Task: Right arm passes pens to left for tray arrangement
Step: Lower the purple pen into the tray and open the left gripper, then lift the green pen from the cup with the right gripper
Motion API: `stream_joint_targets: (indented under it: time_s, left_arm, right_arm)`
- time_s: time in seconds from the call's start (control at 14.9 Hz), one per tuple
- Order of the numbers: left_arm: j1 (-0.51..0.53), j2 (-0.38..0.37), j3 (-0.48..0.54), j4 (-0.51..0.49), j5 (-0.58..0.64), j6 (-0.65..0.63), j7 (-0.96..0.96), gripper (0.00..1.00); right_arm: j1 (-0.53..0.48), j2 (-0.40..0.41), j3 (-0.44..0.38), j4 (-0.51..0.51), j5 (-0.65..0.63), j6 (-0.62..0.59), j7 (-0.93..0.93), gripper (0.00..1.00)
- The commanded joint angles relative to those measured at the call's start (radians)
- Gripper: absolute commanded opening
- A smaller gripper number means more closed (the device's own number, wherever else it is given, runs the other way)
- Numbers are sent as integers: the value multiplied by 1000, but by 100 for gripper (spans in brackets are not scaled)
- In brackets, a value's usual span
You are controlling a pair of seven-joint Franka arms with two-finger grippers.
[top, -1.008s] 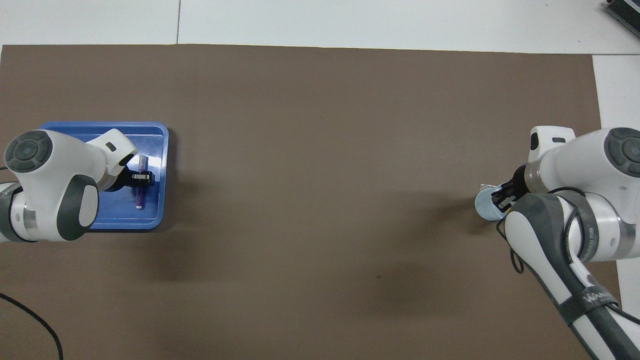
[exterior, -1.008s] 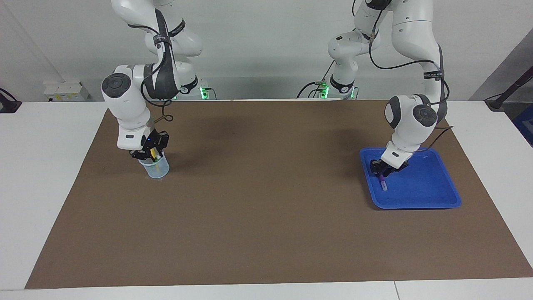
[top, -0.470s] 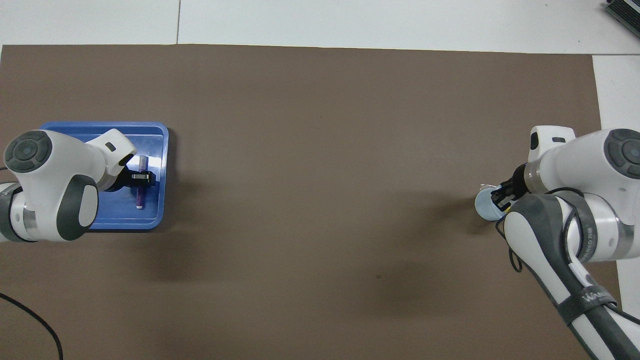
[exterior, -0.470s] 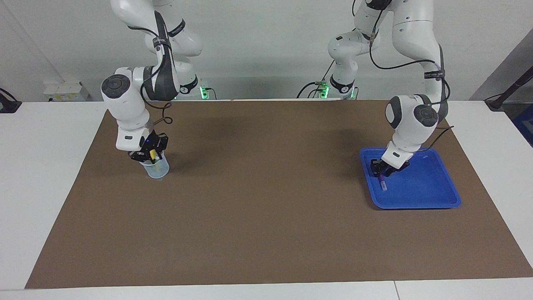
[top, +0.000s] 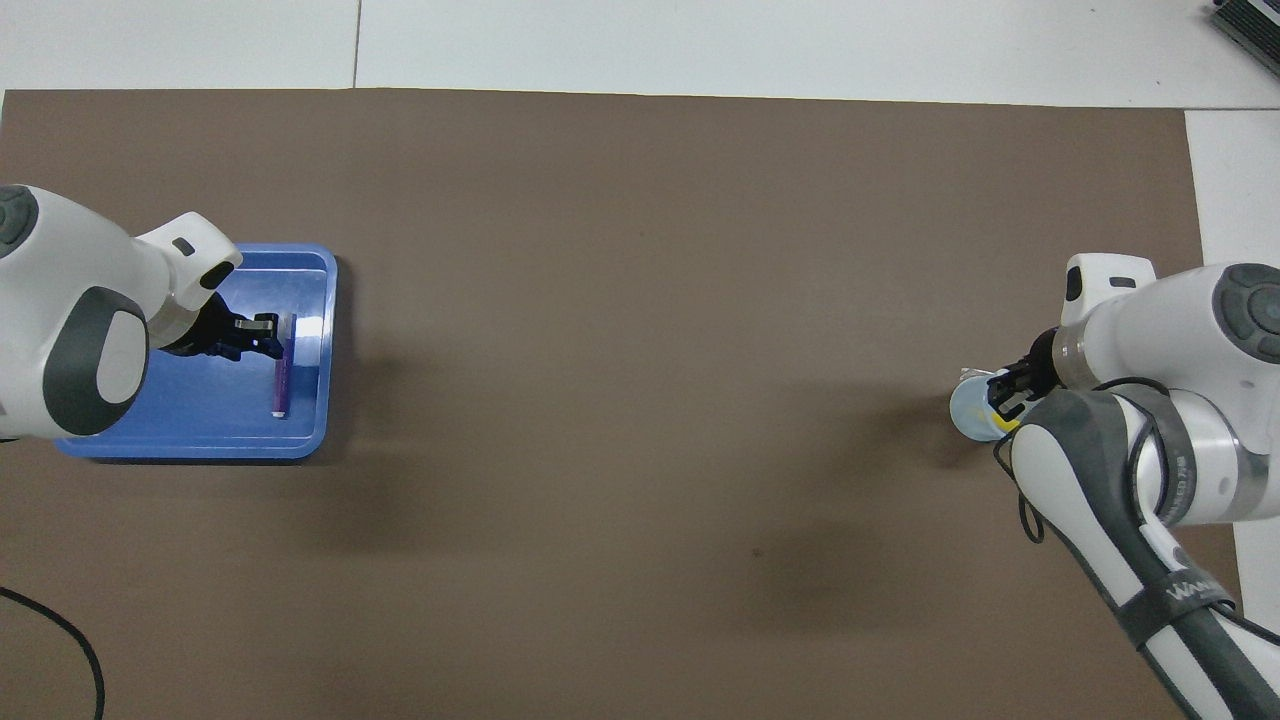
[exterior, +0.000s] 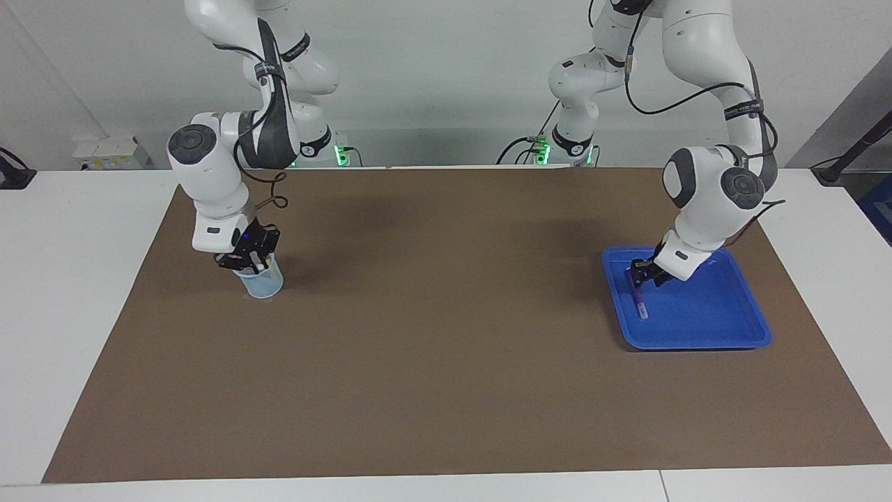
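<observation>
Change: left arm's black two-finger gripper point(exterior: 642, 275) backed off the slim purple marker pen point(top: 283, 376), now sitting toward the robots' side of it instead of straddling it; right arm's blue-lit black gripper point(exterior: 252, 262) sunk a bit lower into the small clear bluish cup point(exterior: 261, 282), fingertips now closer together.

Around: brown paper mat point(exterior: 446, 335) over the white table point(exterior: 77, 293); nothing in the way between the arms.

Tray: shallow bright blue plastic tray point(top: 200, 440) at the left arm's end of the mat; purple pen lying flat in it along the rim toward the mat's middle.

Left gripper: just beside the pen, low over the tray; fingers partly spread.

Cup: yellow marker pen point(top: 1003, 421) poking out right at the right gripper; pinched or not, can't tell.
</observation>
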Motion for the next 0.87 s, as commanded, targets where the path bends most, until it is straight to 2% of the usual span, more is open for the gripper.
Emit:
stream_joint_targets:
  time_s: [0.0,0.2,0.27,0.4,0.6,0.67,0.81]
  left_arm:
    - [-4,-45,-1,17,-81,-70,-52,52]
    - [-20,-68,-13,94,-113,-187,-76,56]
    - [-24,-67,-14,136,-129,-232,-105,60]
    - [-55,-65,-14,191,-159,-298,-197,61]
    - [-101,-72,-33,201,-188,-323,-367,61]
    - [-101,-81,-45,210,-231,-326,-438,61]
    - [-99,-87,-50,214,-334,-332,-576,61]
  right_arm:
    - [-16,5,8,71,-7,-87,-16,0]
    - [-17,-11,7,179,-20,-224,-46,0]
    - [-17,-15,7,214,-20,-262,-62,0]
    - [-10,-15,8,301,-22,-335,-77,0]
    - [24,-20,22,400,-2,-415,-65,0]
    - [32,-22,25,412,12,-416,-44,0]
    - [32,-22,44,409,132,-416,68,0]
